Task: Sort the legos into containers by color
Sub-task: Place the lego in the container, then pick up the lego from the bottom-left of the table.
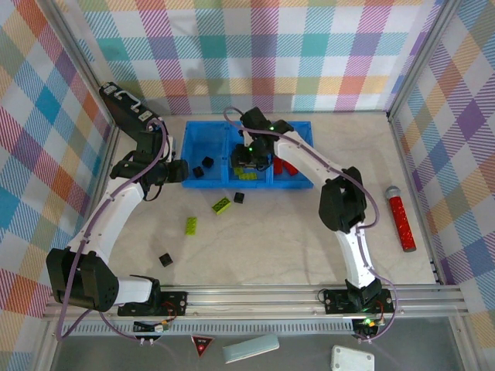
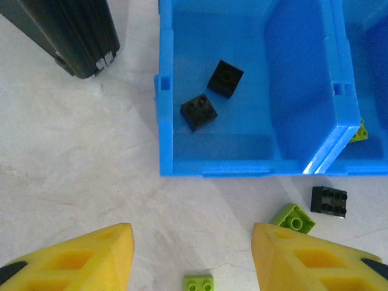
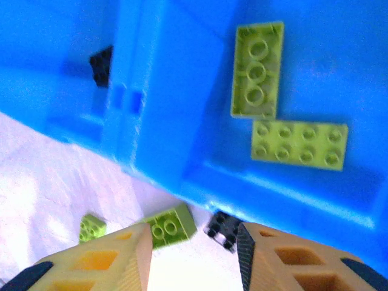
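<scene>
- Four loose legos are left to fetch. A lime-green brick and a black cube lie just off the near wall of the blue tray, in front of its middle compartment. A second green brick lies farther out from that wall, and a second black cube lies farthest out.
- Expect them to be light, rigid and glossy. They won't crush, but I'd judge a skewed pinch could make one skid or pop free.
- Take each one low on its flat side walls, not over the studs. On the rectangular green ones, close across the short width.
- The green brick nearer the tray lies askew to it, so square your wrist to the brick first.
- Inside the tray, two black pieces sit in the left compartment, two green plates in the middle and the red bricks in the right.
- Your left gripper hovers over the worktop by the tray's near left corner, fingers spread and empty. The second green brick lies in line with the gap.
- Your right gripper hangs above the near wall of the tray's middle compartment, fingers apart and holding nothing.
- Leave the black case beyond the tray's left end and the red cylinder well off its right end.
</scene>
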Controlling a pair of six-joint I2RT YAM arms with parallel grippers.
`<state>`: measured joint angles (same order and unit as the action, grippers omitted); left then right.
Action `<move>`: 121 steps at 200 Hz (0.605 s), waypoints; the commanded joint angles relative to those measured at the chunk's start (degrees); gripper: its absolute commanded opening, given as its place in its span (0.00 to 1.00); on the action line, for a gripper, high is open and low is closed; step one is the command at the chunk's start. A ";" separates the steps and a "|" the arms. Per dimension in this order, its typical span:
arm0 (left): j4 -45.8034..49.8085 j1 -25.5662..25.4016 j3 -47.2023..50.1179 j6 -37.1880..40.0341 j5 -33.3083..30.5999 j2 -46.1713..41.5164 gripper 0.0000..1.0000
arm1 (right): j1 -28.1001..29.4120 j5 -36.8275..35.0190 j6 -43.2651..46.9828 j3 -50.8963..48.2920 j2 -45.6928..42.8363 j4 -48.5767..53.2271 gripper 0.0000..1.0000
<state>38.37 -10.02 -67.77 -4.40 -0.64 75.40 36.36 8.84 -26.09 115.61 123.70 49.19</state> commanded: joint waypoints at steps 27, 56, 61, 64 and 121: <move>8.27 0.60 -0.40 -5.76 -1.38 0.64 0.54 | 0.03 1.54 0.11 -13.66 -10.55 -7.05 0.43; 11.85 0.62 3.20 -10.31 -2.76 -0.75 0.54 | 0.02 2.23 0.76 -20.32 -14.74 -9.46 0.44; 12.46 0.62 3.73 -11.22 -2.99 -0.98 0.54 | -0.02 2.32 0.85 -21.37 -15.47 -9.97 0.44; 12.82 0.62 4.08 -11.68 -3.05 -1.18 0.54 | 0.02 2.44 0.96 -22.15 -15.95 -10.32 0.43; 17.92 0.53 12.04 -22.57 -5.86 -6.00 0.54 | -0.02 4.25 2.04 -33.87 -22.95 -16.14 0.44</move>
<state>51.42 -10.02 -58.17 -20.12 -3.99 72.44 36.34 11.25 -25.82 84.99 104.01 37.08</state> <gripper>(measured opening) 0.541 0.436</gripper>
